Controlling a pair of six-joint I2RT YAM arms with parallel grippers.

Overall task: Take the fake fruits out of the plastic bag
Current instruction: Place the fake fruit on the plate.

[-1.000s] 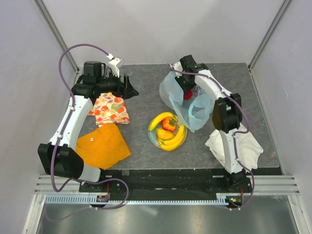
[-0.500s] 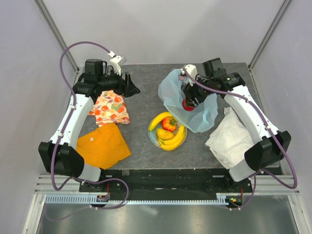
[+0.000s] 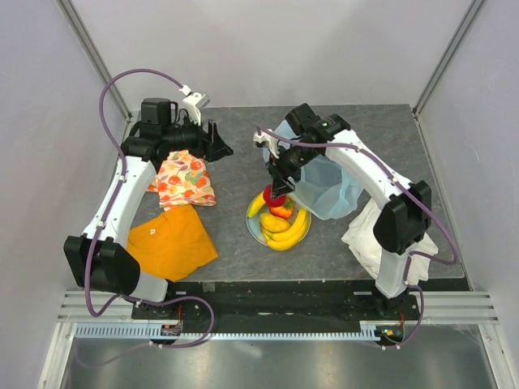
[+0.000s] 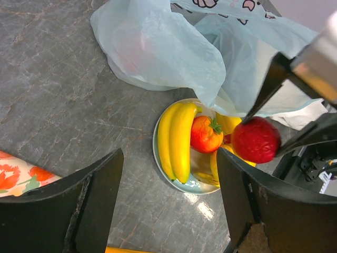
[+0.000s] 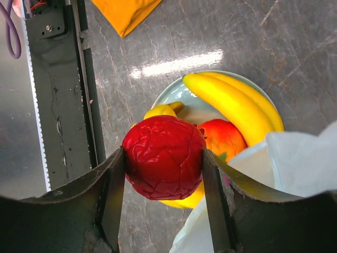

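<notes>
Clamped between the right gripper's [image 3: 274,194] fingers, out of the bag: a wrinkly glossy red plastic fruit [image 4: 256,139], hanging above a pale round plate [image 4: 156,153]. On the plate: smooth curved yellow bananas [image 4: 176,139], a red-orange fruit with green leaf [image 4: 205,134], a small yellow fruit [image 5: 160,110] half hidden. Just behind, touching the rim: a thin crumpled translucent light-blue plastic bag [image 4: 168,52]. Over the grey slate-textured table [image 4: 52,79], spread wide and empty: the left gripper [image 4: 168,211]. At left, a fruit-print cloth [image 3: 185,180] and a plain orange cloth [image 3: 170,241]; at right, a white cloth [image 3: 389,231].
</notes>
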